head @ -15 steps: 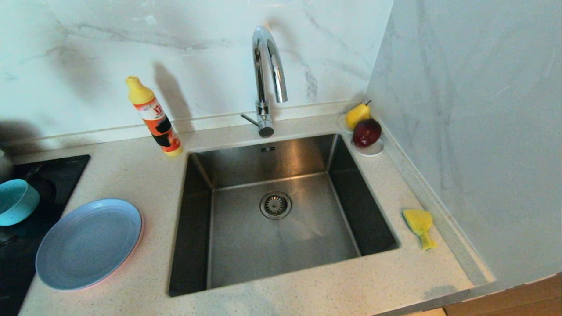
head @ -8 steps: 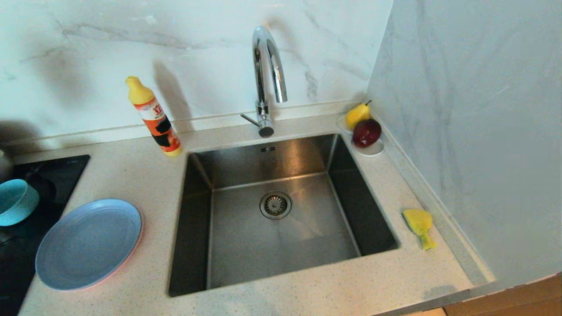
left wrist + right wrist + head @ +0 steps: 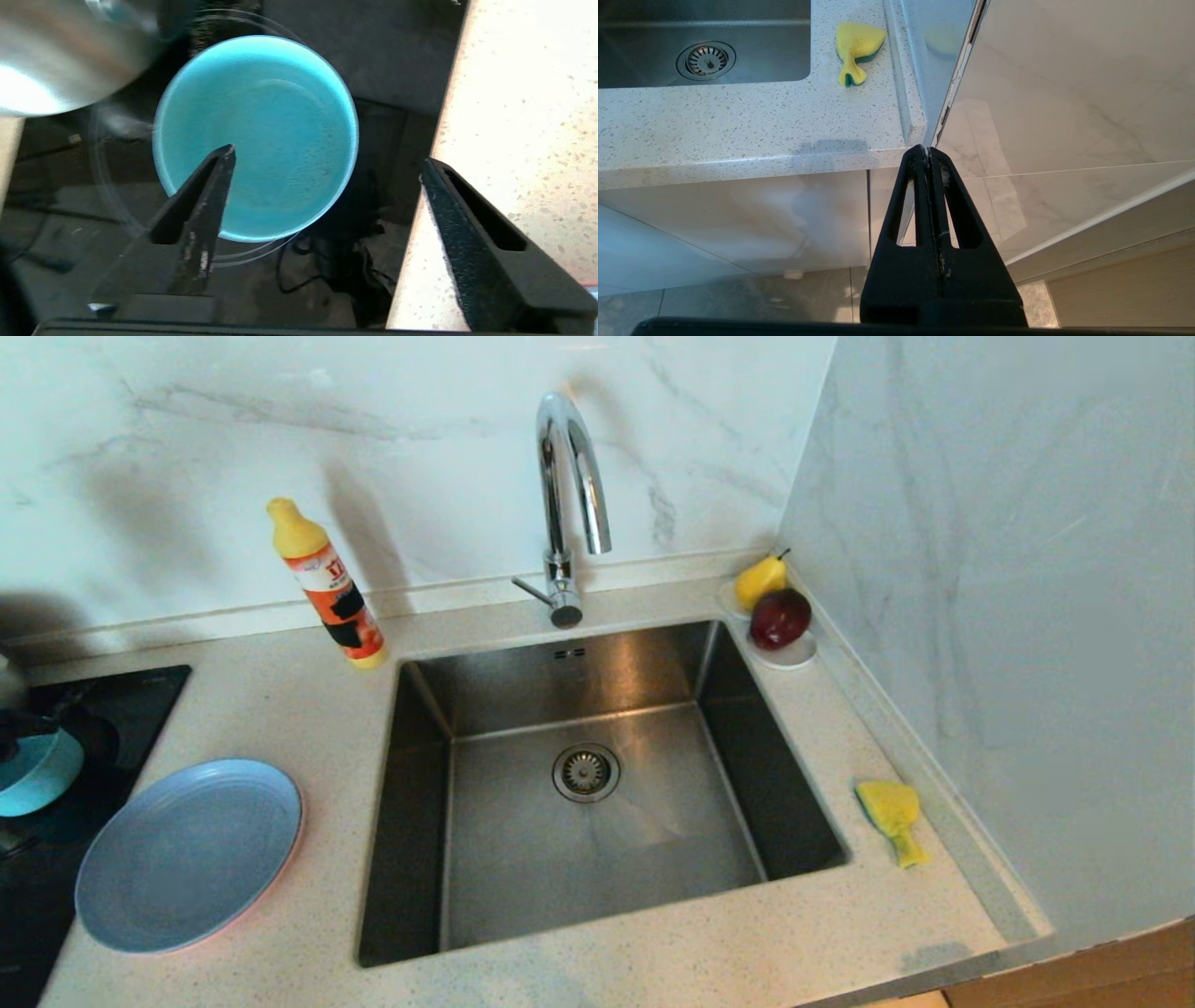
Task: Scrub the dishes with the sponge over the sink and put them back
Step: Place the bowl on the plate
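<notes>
The left gripper (image 3: 327, 163) hangs above the bowl (image 3: 261, 135) with its jaws spread wide, one finger over the bowl's inside and the other outside the rim, a stance that suits a pinch on the wall of the bowl; nothing is held. The bowl sits on the dark hob (image 3: 56, 887) at the far left of the counter (image 3: 308, 709), and in the head view only the gripper's tip shows at the frame edge over it. The blue plate (image 3: 187, 854) lies on the counter between hob and sink (image 3: 579, 784), with a pink plate (image 3: 285, 863) showing as a thin edge beneath it, so the stack must be separated before each piece can be scrubbed. The sponge (image 3: 892, 817) lies on the counter to the right of the sink, near the wall, within the right arm's side. The right gripper (image 3: 929, 154) is parked above and in front of the counter edge, jaws pressed together and empty. The sink is bare, ready to receive work. A bottle (image 3: 327, 583) stands upright behind the sink's left corner.
</notes>
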Motion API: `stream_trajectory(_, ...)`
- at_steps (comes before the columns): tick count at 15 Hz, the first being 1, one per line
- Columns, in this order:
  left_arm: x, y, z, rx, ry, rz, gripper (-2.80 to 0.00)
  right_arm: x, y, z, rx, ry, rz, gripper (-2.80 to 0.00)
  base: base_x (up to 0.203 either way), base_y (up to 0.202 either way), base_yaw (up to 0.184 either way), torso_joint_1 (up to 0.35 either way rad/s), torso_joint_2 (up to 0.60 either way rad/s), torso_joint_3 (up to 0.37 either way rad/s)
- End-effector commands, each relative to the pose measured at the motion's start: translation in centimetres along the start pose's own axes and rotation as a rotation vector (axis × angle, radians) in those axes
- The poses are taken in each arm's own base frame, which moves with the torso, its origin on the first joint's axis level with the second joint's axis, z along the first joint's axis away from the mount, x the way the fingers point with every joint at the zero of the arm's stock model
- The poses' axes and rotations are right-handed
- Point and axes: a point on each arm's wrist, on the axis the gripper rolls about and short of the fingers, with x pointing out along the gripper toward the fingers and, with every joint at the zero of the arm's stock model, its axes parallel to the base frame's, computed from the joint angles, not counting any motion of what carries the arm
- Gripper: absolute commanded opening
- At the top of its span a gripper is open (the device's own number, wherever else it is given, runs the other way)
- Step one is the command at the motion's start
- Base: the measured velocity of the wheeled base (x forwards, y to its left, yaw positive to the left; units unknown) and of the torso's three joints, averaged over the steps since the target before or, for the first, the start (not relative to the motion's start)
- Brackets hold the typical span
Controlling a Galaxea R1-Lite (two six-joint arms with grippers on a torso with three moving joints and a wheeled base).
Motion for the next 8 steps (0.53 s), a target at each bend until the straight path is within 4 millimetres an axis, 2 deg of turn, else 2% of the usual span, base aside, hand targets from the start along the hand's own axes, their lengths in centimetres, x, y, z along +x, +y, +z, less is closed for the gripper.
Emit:
stream_trajectory(1, 1.1, -0.1, -0.4, 0.0, 0.011, -0.03, 0.0, 0.0, 0.0, 0.0, 0.0, 0.002, 0.001, -2.8, 0.0, 0.0, 0.0, 0.0, 0.0, 0.0)
stream_trajectory(8, 3.5, 0.1, -1.0, 0.012, 0.037, -0.053, 0.0, 0.0, 0.0, 0.0, 0.0, 0.002, 0.001, -2.8, 0.0, 0.0, 0.0, 0.0, 0.0, 0.0)
